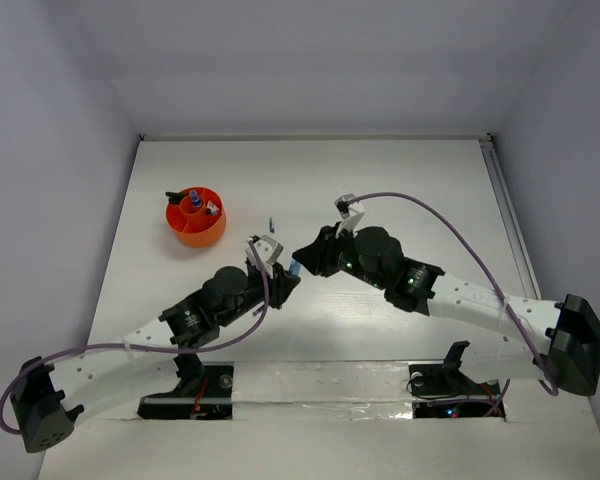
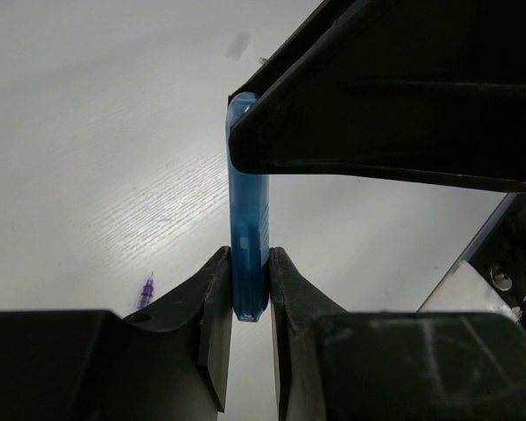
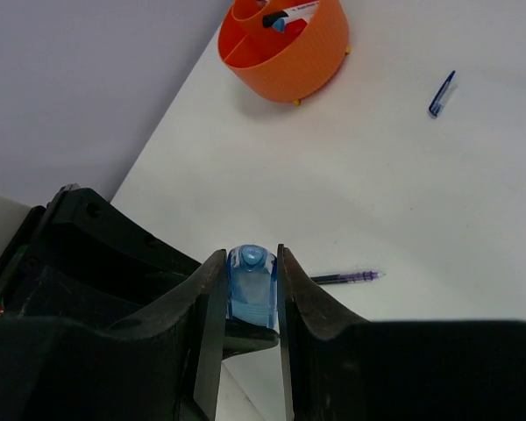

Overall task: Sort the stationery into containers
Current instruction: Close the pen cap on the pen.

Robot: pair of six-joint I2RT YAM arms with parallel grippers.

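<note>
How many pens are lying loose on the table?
2: a blue pen right of the orange cup, and a purple pen near the left end effector. Others may be hidden.

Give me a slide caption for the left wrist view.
One translucent blue marker, gripped at opposite ends by the left tool and the right tool, above the white table.

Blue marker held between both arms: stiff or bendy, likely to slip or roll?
Probably stiff: the blue marker spans straight from the left fingers to the right fingers without sagging. Its glossy plastic looks slippery, so it may pivot in a pinch. The rounded end suggests rolling on the table.
</note>
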